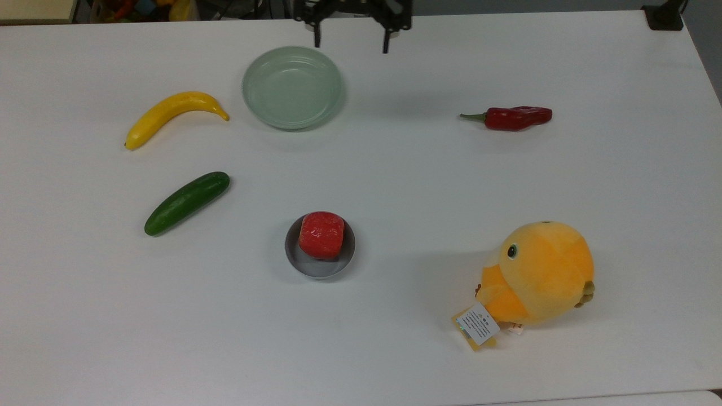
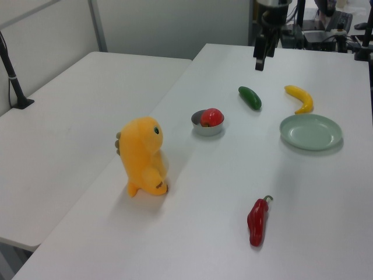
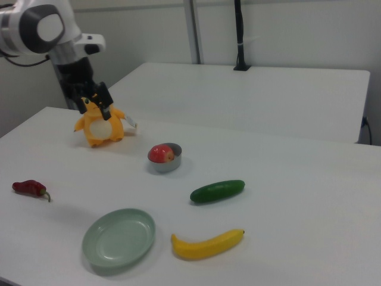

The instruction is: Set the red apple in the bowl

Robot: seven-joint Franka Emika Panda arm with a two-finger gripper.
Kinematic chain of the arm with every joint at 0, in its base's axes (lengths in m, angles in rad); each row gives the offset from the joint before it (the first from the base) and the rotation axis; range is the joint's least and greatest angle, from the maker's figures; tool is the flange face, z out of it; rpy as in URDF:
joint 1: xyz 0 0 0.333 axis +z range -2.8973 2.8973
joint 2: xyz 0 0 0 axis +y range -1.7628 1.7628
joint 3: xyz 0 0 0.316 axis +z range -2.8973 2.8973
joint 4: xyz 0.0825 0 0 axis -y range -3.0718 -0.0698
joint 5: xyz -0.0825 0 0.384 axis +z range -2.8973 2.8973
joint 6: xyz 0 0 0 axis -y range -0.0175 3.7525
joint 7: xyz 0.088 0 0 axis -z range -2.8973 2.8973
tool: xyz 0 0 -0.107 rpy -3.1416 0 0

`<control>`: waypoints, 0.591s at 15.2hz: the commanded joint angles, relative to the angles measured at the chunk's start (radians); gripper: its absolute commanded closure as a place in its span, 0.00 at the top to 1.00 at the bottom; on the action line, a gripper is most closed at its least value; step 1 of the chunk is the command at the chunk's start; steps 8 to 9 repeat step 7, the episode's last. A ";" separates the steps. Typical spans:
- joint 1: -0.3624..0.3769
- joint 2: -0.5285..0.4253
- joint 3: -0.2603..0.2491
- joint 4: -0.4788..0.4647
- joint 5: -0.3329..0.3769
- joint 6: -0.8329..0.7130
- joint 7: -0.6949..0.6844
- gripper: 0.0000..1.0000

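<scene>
Plush toy hang tag — print present, illegible — no other text.

You have even, bright overhead light across the white bench, with no harsh glare on it. Shadows are soft and short: a faint grey patch lies on the bench just below the gripper in the top view, and a pale shadow spreads to the top view's left of the plush toy. The red apple carries small white highlights and looks slightly smeared in the top view. The left view and right view are softer, with fine detail lost on distant things. Colours read cool and a little washed out.
</scene>
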 commanded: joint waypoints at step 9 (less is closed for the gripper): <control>-0.060 -0.034 -0.006 -0.037 0.063 0.032 -0.072 1.00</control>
